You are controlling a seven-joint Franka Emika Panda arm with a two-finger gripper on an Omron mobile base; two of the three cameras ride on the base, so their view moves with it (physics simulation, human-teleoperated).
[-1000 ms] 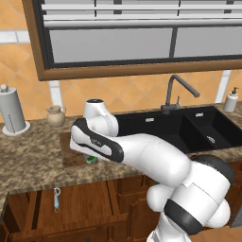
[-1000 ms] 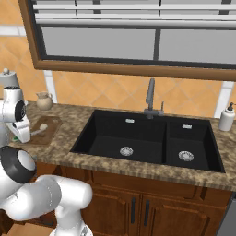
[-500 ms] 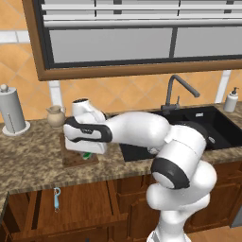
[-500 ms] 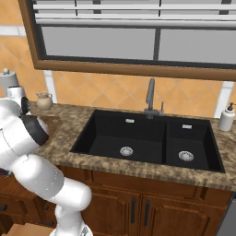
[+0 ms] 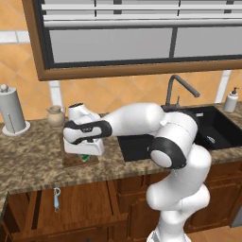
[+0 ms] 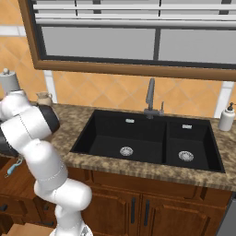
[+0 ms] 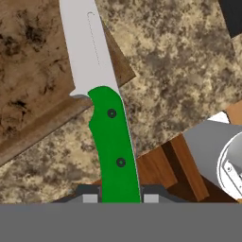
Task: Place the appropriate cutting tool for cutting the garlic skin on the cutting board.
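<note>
The knife has a bright green handle (image 7: 113, 142) and a pale silver blade (image 7: 87, 45). My gripper (image 7: 120, 196) is shut on the lower end of the handle, one dark fingertip on each side. The blade lies over the dark brown cutting board (image 7: 28, 71), while the handle reaches past the board's rounded corner above the granite. From the left base view my hand (image 5: 83, 142) hangs low over the board (image 5: 73, 159), with a speck of green handle (image 5: 85, 157) below it. The garlic is hidden or out of view.
A paper towel holder (image 5: 12, 111) and a small jar (image 5: 56, 116) stand at the back left of the granite counter (image 5: 33, 163). A light-blue tool (image 5: 56, 196) lies in the open drawer. The black sink (image 6: 147, 140), faucet (image 6: 150, 94) and soap bottle (image 6: 227, 118) lie to the right.
My hand has shifted a little left and settled lower over the board, the knife still held. The arm's elbow has risen a little.
</note>
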